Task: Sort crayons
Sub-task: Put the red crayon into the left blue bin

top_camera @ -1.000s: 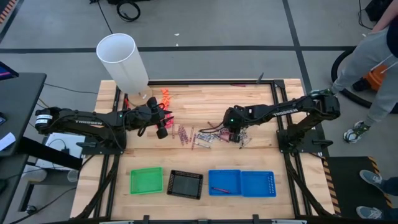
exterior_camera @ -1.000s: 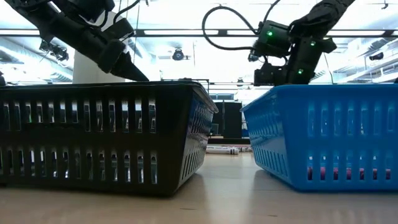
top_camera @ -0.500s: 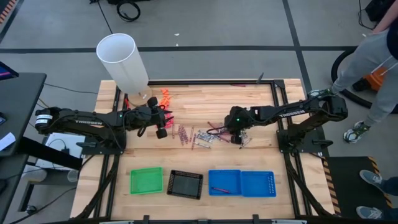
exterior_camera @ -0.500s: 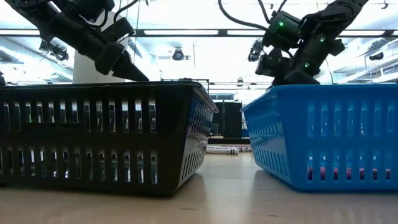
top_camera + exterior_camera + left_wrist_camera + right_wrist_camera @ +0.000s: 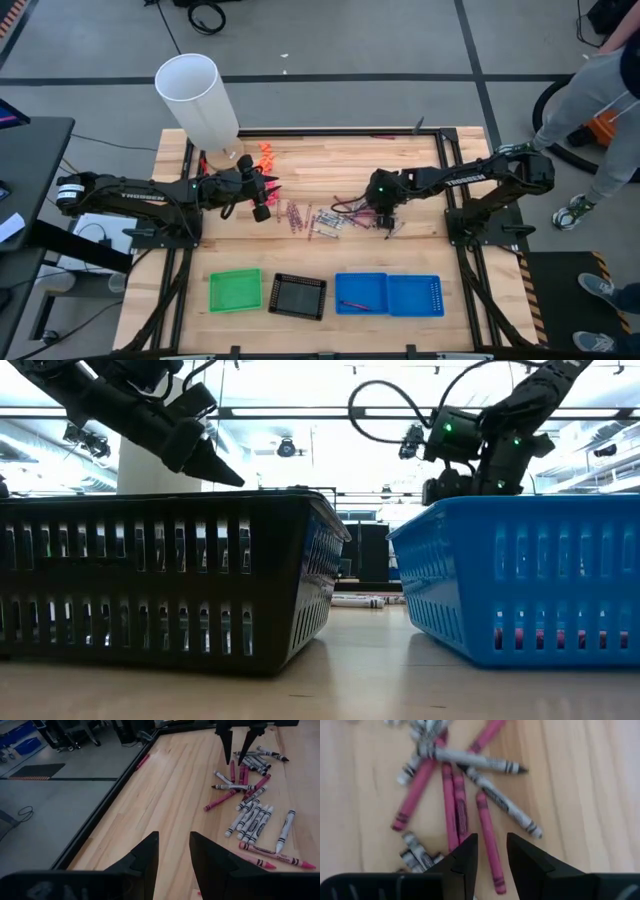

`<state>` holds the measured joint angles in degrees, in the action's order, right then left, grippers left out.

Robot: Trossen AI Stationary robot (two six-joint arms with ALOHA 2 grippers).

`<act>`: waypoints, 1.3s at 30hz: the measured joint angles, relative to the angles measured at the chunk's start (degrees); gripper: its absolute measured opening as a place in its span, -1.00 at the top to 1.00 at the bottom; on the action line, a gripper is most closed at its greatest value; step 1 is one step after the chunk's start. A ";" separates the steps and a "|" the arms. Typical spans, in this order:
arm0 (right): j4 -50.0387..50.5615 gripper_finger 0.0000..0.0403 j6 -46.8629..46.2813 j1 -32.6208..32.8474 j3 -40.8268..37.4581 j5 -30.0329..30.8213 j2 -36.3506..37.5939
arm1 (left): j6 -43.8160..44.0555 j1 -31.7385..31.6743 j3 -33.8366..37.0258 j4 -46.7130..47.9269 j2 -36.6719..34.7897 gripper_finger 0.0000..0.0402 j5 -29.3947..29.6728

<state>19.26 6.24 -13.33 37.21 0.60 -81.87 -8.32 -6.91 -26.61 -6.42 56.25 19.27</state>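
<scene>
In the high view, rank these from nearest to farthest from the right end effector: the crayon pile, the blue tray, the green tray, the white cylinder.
1. Crayon pile: directly under and beside the right end effector, mid-table.
2. Blue tray: at the table's front edge.
3. Green tray: front edge, left side.
4. White cylinder: far left corner; close to the green tray's rank.

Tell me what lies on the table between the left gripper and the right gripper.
In the high view, only the scattered crayons lie between the left gripper and the right gripper; otherwise the stretch is bare wood.
</scene>
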 joint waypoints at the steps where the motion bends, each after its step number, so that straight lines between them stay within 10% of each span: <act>1: -0.34 0.44 -0.01 -0.27 -0.39 0.00 0.00 | 0.00 0.00 0.00 -0.02 0.00 0.41 0.00; 39: 5.97 0.79 -3.26 0.06 2.98 -3.92 -0.11 | 3.10 0.00 0.00 0.39 0.00 0.41 0.01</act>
<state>25.23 2.98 -13.27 40.19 -3.32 -81.97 -5.22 -6.92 -26.61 -6.02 56.25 19.28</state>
